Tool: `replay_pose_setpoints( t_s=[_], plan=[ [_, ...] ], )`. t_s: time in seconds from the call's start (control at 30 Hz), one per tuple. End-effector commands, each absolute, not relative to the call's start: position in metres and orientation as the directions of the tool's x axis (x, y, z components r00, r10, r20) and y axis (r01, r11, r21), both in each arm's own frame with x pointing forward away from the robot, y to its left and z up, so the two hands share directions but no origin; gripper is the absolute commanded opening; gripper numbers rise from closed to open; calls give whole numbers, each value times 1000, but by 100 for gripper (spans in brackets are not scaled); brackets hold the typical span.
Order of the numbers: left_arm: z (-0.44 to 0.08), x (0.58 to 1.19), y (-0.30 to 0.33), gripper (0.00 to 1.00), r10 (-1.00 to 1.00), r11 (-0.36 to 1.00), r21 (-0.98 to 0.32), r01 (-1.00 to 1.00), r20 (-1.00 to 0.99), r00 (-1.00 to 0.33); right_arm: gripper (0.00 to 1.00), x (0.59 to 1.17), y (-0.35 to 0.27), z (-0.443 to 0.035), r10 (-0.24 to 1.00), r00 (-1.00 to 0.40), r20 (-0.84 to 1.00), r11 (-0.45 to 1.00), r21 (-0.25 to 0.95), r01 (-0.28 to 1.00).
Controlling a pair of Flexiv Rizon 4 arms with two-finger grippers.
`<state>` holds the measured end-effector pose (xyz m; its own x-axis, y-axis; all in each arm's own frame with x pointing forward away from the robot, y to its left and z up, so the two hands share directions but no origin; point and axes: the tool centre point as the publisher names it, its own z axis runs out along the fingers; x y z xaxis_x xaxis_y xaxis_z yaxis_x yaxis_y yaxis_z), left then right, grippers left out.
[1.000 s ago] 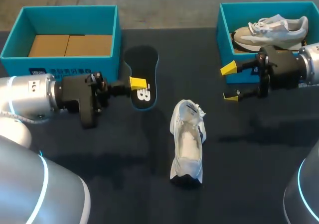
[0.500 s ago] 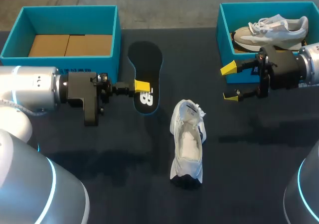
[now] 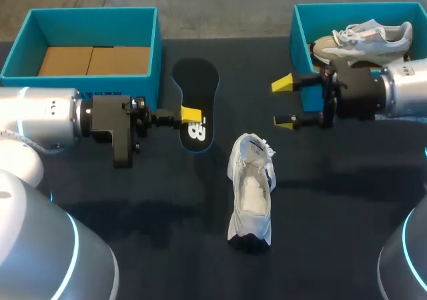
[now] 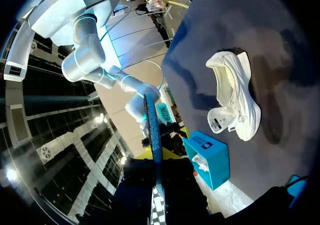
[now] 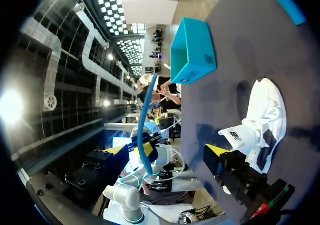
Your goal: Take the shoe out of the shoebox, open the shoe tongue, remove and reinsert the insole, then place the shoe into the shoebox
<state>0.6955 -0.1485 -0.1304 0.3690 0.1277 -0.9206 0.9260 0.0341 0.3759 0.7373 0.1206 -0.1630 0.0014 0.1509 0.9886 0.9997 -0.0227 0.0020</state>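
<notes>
A white shoe (image 3: 251,188) lies on the dark table, its opening up and its tongue pulled open; it also shows in the wrist views (image 4: 235,102) (image 5: 262,120). My left gripper (image 3: 191,115) is shut on the black insole (image 3: 195,90), holding it above the table left of the shoe. From the left wrist the insole (image 4: 152,130) is a thin edge-on strip between the fingers. My right gripper (image 3: 285,103) stands open in front of the right teal shoebox (image 3: 300,43), nothing between its yellow tips. It sits up and to the right of the shoe.
The right shoebox holds a second, grey-white shoe (image 3: 363,39). A left teal box (image 3: 87,80) with brown cardboard inside (image 3: 93,60) stands at the back left, just behind my left arm.
My right gripper has moved left, out from the right shoebox's front toward the middle. The left gripper carried the insole slightly right and away, then held still.
</notes>
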Motion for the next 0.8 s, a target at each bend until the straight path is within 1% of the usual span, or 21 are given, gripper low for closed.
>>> replay_pose_setpoints(
  t_s=[0.03, 0.13, 0.37, 0.5, 0.73, 0.8],
  plan=[
    [-131, 696, -150, 0, 128, 35, 378, 925, -920, 371, 100, 738, 140, -153, 165, -3, 986, -31, 8, 999],
    [-131, 696, -150, 0, 128, 35, 378, 925, -920, 371, 100, 740, 153, -143, 172, -6, 985, -9, 7, 1000],
    [-131, 696, -150, 0, 128, 35, 378, 925, -920, 371, 100, 740, 153, -143, 172, -6, 985, -9, 7, 1000],
    [-137, 692, -155, 0, 103, 4, 441, 898, -893, 438, 100, 737, 153, -142, 169, -7, 986, -4, 8, 1000],
    [-145, 697, -167, 0, 102, -20, 503, 864, -859, 502, 100, 738, 177, -145, 110, 8, 994, 28, -11, 1000],
    [-147, 700, -171, 0, 105, -20, 514, 858, -852, 513, 100, 738, 184, -145, 111, 7, 994, 37, -11, 999]
  ],
)
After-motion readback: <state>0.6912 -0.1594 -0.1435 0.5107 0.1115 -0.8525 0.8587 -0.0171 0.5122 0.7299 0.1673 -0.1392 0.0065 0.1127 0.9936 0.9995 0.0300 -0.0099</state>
